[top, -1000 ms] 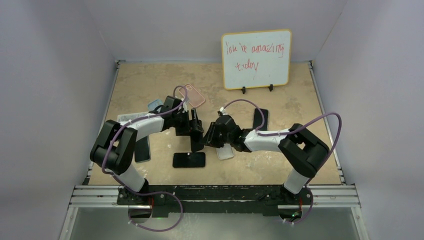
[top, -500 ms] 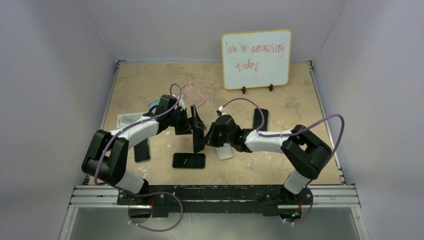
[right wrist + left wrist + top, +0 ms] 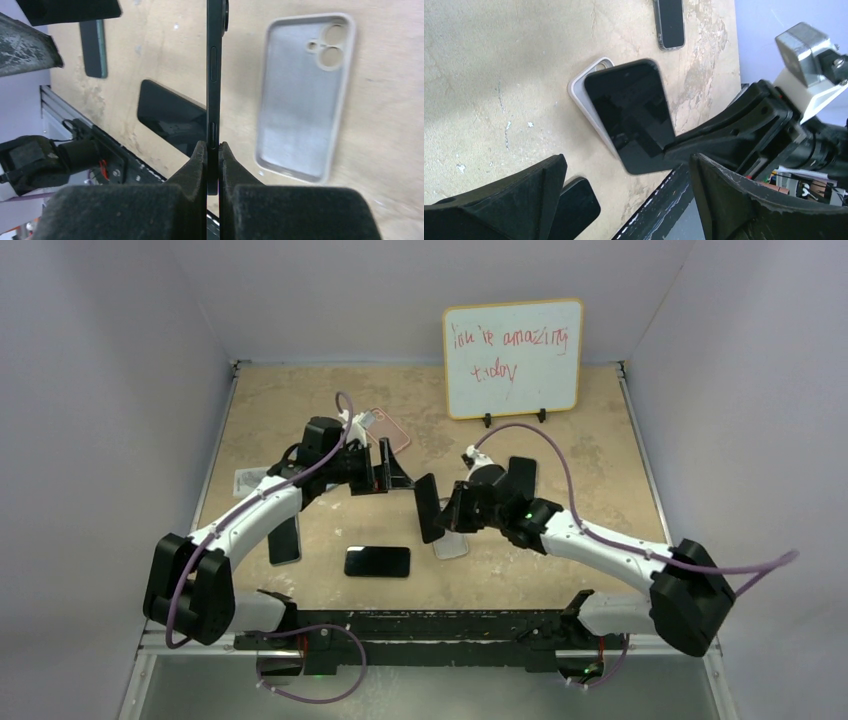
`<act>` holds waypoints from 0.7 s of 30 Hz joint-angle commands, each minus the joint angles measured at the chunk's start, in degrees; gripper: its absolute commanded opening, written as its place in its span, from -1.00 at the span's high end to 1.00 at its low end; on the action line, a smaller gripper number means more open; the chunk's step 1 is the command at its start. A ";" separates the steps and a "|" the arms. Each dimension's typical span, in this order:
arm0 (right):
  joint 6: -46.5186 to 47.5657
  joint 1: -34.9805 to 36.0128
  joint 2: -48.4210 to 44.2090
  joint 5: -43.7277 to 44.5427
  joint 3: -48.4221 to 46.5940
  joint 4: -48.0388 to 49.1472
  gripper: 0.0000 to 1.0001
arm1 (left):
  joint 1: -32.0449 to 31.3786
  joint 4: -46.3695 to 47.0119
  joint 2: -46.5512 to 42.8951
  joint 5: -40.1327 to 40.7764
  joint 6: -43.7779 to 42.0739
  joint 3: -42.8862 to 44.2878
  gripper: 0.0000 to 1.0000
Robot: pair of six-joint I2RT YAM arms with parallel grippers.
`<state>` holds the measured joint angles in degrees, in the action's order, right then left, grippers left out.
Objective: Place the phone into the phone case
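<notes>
My right gripper (image 3: 446, 513) is shut on the lower end of a black phone (image 3: 428, 508), which it holds off the table. In the right wrist view the phone (image 3: 214, 75) shows edge-on, pinched between the fingers (image 3: 197, 160). An empty pale grey phone case (image 3: 300, 95) lies flat with its inside up, just right of the held phone. The case (image 3: 452, 544) sits on the table partly under the phone. My left gripper (image 3: 395, 472) hangs open just left of the phone, touching nothing; its wrist view shows the phone's dark screen (image 3: 631, 115) over the case (image 3: 586, 85).
A second black phone (image 3: 377, 561) lies near the front edge. Other phones lie at the left (image 3: 284, 540) and right of centre (image 3: 520, 478). A pink case (image 3: 387, 430) lies behind the left gripper. A whiteboard (image 3: 512, 358) stands at the back.
The left gripper opened, let go of the phone and rose. The right gripper shut on the phone and carried it a little to the right.
</notes>
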<state>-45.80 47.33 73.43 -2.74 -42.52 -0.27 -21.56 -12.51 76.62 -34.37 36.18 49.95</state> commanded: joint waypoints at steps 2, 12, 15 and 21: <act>7.85 -6.34 -7.19 -4.78 2.61 -9.23 1.00 | -0.51 1.36 0.29 -3.14 -2.84 -1.67 -0.91; 10.17 -12.70 -5.72 -15.31 5.78 -5.75 1.00 | -7.54 10.07 10.11 -0.78 0.50 -2.09 -0.64; 10.32 -13.02 -3.76 -16.70 5.78 -3.74 1.00 | -7.88 12.61 12.54 -0.15 1.75 -2.83 -0.54; 11.47 -14.72 0.83 -19.71 6.01 -0.89 1.00 | -7.86 15.74 16.46 0.86 2.40 -3.11 -0.42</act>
<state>-36.16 33.82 72.93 -17.93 -36.14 -6.44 -29.52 -2.07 91.74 -34.61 37.47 47.11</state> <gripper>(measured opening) 0.035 0.726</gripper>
